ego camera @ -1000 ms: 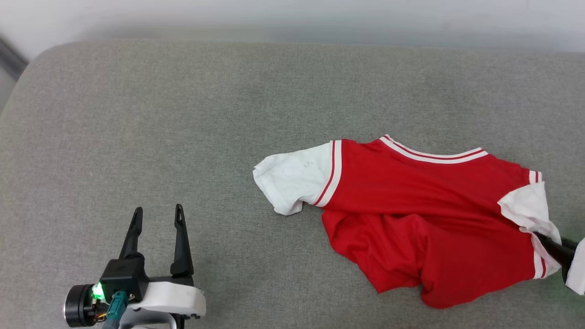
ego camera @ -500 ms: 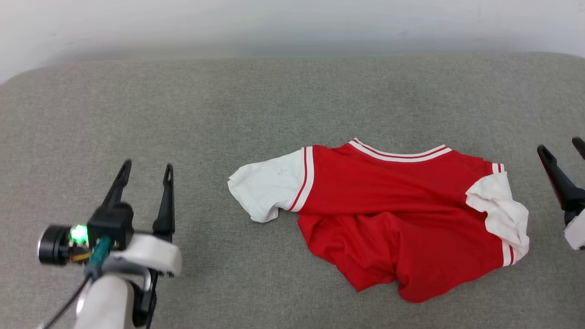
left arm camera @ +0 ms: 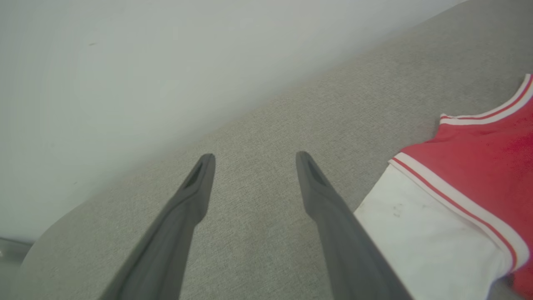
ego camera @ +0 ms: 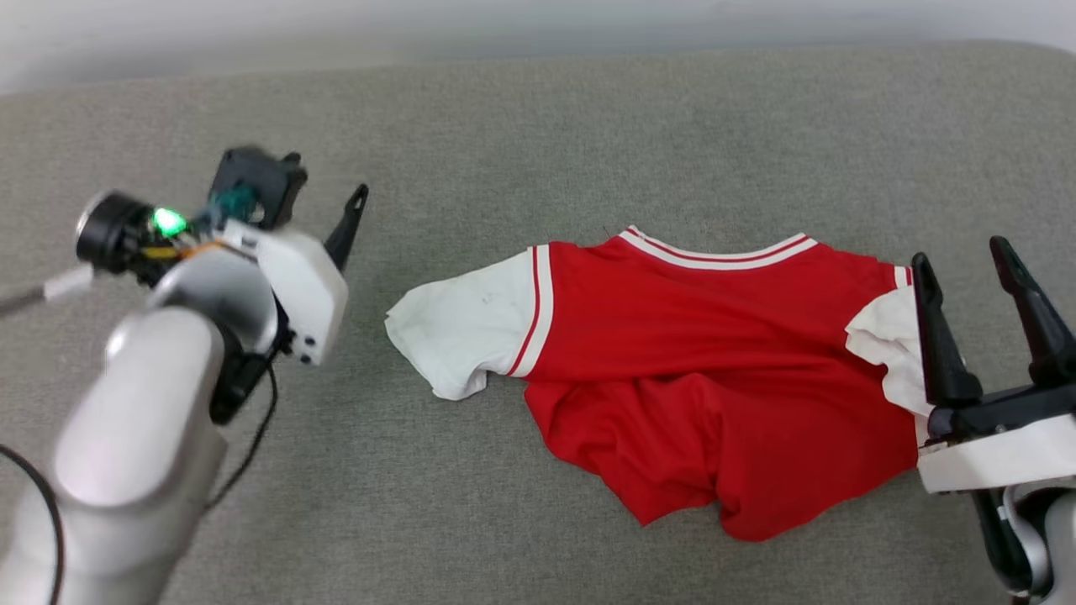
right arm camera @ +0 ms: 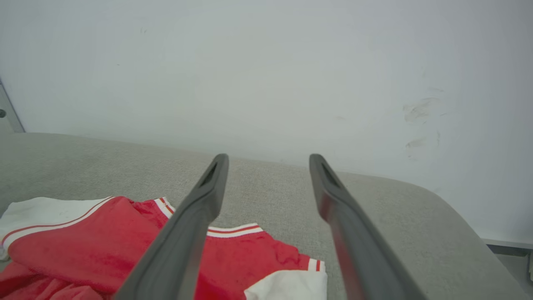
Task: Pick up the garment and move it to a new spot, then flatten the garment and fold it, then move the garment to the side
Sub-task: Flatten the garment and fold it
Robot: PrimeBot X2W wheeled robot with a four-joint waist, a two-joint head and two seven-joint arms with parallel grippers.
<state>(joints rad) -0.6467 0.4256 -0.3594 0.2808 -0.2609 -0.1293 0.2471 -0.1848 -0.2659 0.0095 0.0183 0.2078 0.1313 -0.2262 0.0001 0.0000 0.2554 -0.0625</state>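
Garment (ego camera: 698,370) is lying rumpled on the grey upholstered surface (ego camera: 538,126), sitting from the middle of my head view out toward 3 o'clock. Red body is facing up, and the striped neckline (ego camera: 714,252) is running along its 12 o'clock edge. One white sleeve (ego camera: 458,328) is stretching flat toward 9 o'clock. The other white sleeve (ego camera: 883,344) is bunching up at the 3 o'clock end. Lower red fabric is folding over itself in creases and trailing to a point at about 5 o'clock.

My left claw (ego camera: 328,175) is hovering at 10 o'clock, clear of the shirt, with the forearm reaching in from 7 o'clock. Through its wrist camera, the left claw (left arm camera: 255,157) is holding its fingers spread apart with nothing between them, bare grey cloth beneath. The flat sleeve is showing just beside the finger at 4 o'clock.

My right claw (ego camera: 960,254) is standing at 3 o'clock, fingers also parted and gripping nothing. One finger (ego camera: 937,336) is crossing in front of the bunched sleeve; I cannot tell whether it is touching. From the right wrist, the right claw (right arm camera: 268,158) is pointing at the pale wall (right arm camera: 266,62), and the shirt is lying at 7 o'clock beneath it.
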